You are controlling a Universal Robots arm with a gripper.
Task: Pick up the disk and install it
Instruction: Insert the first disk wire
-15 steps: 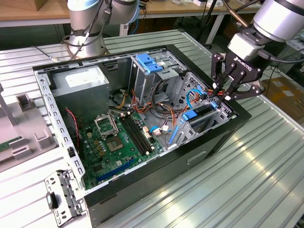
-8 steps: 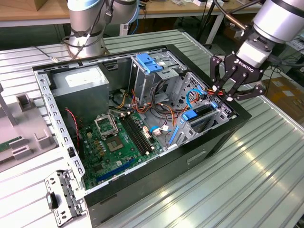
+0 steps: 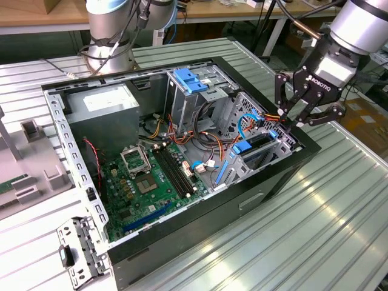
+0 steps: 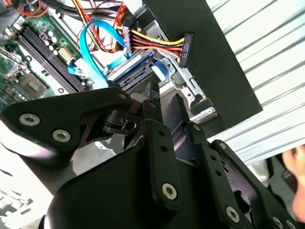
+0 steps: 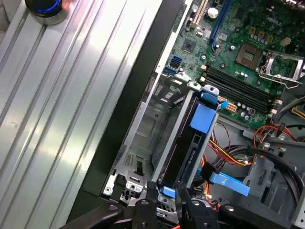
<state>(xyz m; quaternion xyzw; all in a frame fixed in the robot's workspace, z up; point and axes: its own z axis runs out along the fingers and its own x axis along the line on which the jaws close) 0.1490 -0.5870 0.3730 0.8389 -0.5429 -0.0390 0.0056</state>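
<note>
The disk (image 3: 257, 145) stands on edge in the drive bay at the end of the open computer case (image 3: 182, 239) on the exterior view's right. Its blue carrier frame (image 5: 205, 117) and dark edge (image 5: 183, 143) run along the bay in the first wrist view. My gripper (image 3: 293, 123) hangs over the bay's outer end. Its fingers (image 5: 150, 193) straddle the disk's blue end tab, and the gripper (image 5: 167, 192) is partly open. In the second wrist view the gripper (image 4: 165, 102) sits just past the disk (image 4: 136, 71), under the power connector's wires.
Orange, yellow and blue cables (image 3: 254, 118) cross just beside the bay. The motherboard (image 3: 145, 182) lies on the case floor, with a grey power-supply box (image 3: 100, 103) and a blue-latched drive cage (image 3: 189, 80) behind. A person's hand (image 4: 296, 162) shows past the case on the ribbed metal table (image 3: 339, 206).
</note>
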